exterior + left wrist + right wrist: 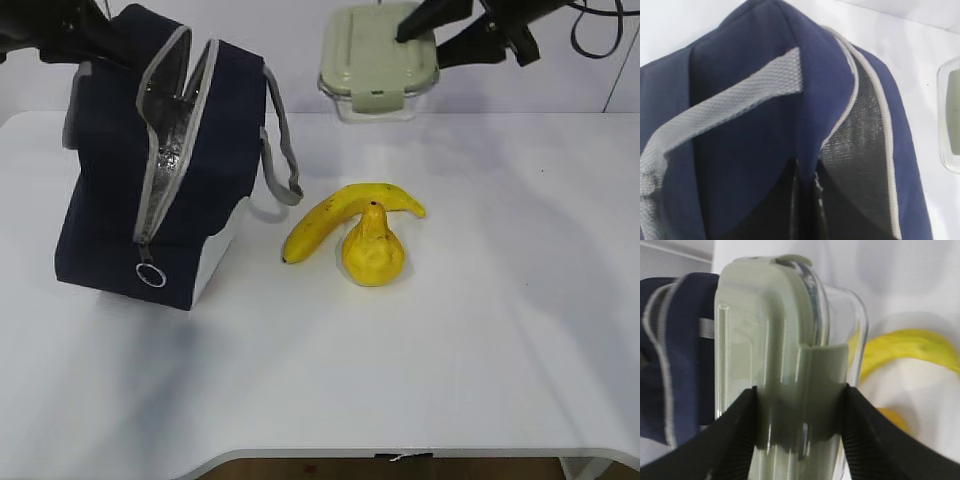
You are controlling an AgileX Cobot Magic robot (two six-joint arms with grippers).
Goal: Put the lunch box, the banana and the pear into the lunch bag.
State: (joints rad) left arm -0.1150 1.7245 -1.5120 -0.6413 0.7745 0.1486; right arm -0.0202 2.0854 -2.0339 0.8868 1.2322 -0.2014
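The right gripper (800, 435) is clamped across one end of the small clear glass lunch box with a pale sage-green clip-on lid (378, 60), its two black fingers (737, 440) pressing the lid face and the glass base. The box hangs tilted, clear of the white table (480, 330), at the rear centre-right.

The large navy-blue fabric lunch bag with grey zipper and silver lining (165, 170) lies to the left of the held box, well apart from it. Its unzipped mouth is a long slit running from the rear top toward the ring pull (150, 275) at the front, and it gapes only narrowly. The left gripper (805, 200) is pinched shut on the blue edge beside that mouth, holding it up.

Judgement: the box must travel left and enter roughly in line with the slit; the opening looks tight for its width.

The curved yellow banana (335, 215) and the squat bumpy yellow pear (373, 250) rest touching on the table, right of the bag, below the travel path.
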